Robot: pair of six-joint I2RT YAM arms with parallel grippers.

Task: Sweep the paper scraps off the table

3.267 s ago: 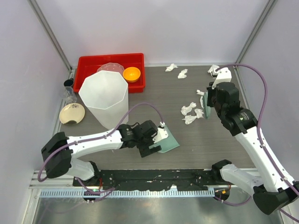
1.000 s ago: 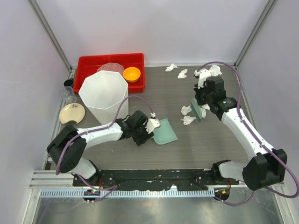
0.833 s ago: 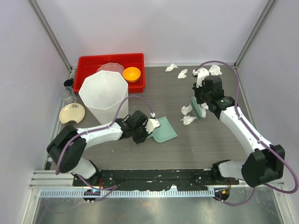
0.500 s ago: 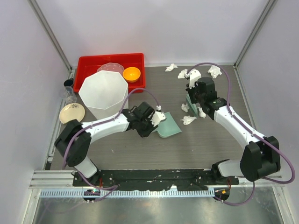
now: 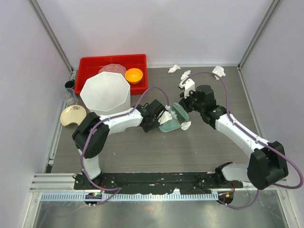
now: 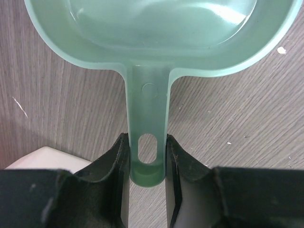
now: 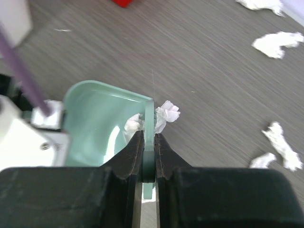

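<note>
While the dustpan is being clamped by the left fingers and the scraper by the right fingers, paper scraps at the dustpan's mouth are being swept in, those beyond it probably being gathered next.

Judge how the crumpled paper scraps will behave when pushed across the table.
The paper scraps look loosely crumpled, so probably very light and easily shoved. Their irregular shape suggests tumbling or snagging rather than rolling. The one beside the scraper could slip around its edge.
</note>
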